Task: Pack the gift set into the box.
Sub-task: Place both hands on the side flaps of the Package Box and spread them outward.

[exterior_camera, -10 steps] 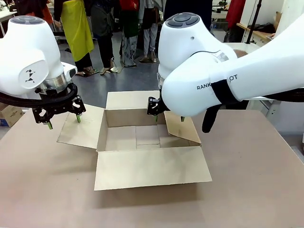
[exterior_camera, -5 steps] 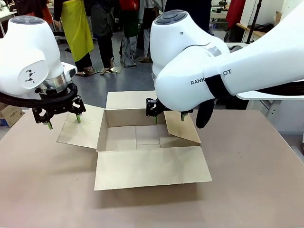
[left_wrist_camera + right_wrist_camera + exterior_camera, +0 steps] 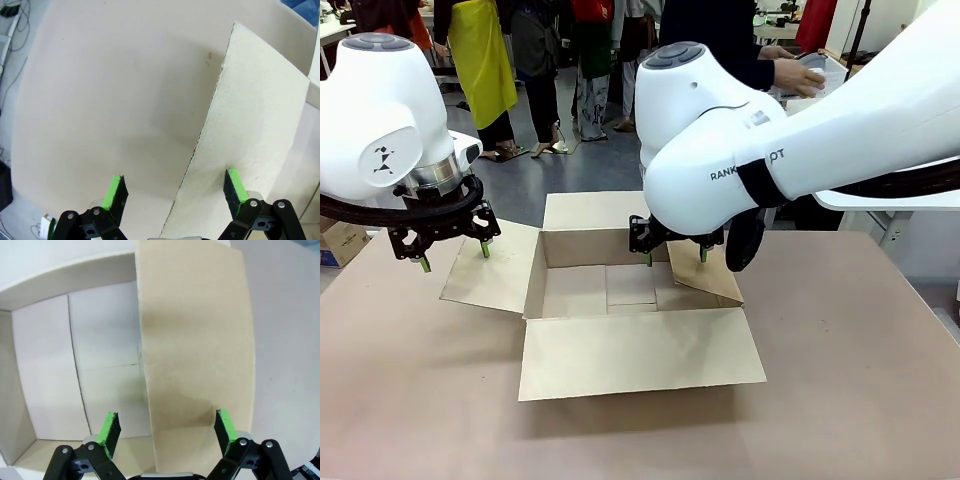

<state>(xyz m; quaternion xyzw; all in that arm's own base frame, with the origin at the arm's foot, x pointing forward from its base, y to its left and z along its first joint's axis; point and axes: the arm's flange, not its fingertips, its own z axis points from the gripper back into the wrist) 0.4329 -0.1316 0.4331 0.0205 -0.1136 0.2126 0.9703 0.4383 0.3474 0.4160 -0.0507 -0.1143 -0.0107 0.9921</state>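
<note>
wide-spread pincer [image 3: 173, 181] astride box flap [image 3: 257, 117]

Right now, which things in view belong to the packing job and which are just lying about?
Job: box, flaps open; left end effector and right end effector, both open over its side flaps.
Lying about: small brown carton past the table's left edge.

Premises present as a robotics laboratory. The left robot arm [image 3: 385, 110] and right robot arm [image 3: 750, 150] flank a tan table [image 3: 860, 380]. A workbench [image 3: 865, 72] stands at upper right, with grey floor [image 3: 570, 165] behind the table.

left hand [image 3: 455, 257]: fingers apart, pointing down | right hand [image 3: 675, 257]: fingers apart, pointing down
</note>
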